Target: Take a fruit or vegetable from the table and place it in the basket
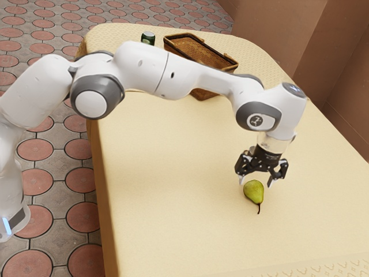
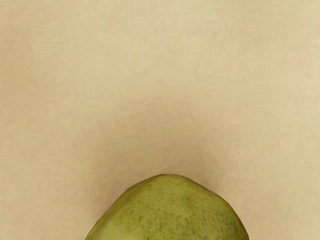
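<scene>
The pear [image 1: 253, 192] lay on the table [image 1: 167, 173], at about six o'clock from the fingers [image 1: 240, 179] in the exterior view, close beneath them. They stood apart. Its stem [image 1: 259, 209] pointed between five and six, so its long axis crossed their closing line. Towards eleven sat the basket [image 1: 214, 58] and a green can [image 1: 148, 38], its writing unreadable.

Here's my white arm [image 1: 141, 66], in from the exterior view's left, arching across toward its right, and look, out at the end my wrist [image 1: 277, 107] bends downward, and there hangs my black gripper [image 1: 256, 183], pointing down, its jaws spread apart!
</scene>
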{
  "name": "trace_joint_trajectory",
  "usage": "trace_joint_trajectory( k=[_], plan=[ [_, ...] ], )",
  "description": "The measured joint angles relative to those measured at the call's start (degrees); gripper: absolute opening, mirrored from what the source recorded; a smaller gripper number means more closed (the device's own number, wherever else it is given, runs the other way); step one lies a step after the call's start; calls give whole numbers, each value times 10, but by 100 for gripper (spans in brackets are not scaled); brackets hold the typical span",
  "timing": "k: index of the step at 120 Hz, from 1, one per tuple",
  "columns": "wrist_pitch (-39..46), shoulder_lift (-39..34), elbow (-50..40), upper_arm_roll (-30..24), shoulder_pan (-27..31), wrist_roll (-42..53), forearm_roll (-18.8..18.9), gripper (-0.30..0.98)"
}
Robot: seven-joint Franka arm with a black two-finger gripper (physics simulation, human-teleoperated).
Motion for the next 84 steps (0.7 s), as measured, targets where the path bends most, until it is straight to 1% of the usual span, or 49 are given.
trace_joint_trajectory(
  k=[37,41,54,58,67,81,84],
  plan=[
    [12,26,0,0,-3,-4,-9,67],
    [12,26,0,0,-3,-4,-10,63],
    [14,26,0,0,-4,-5,-15,43],
    [13,24,0,0,-4,-5,-16,39],
    [11,21,1,0,-4,-6,-18,34],
    [3,8,1,0,-5,-6,-19,29],
    [-1,0,3,0,-5,-7,-19,32]
  ],
)
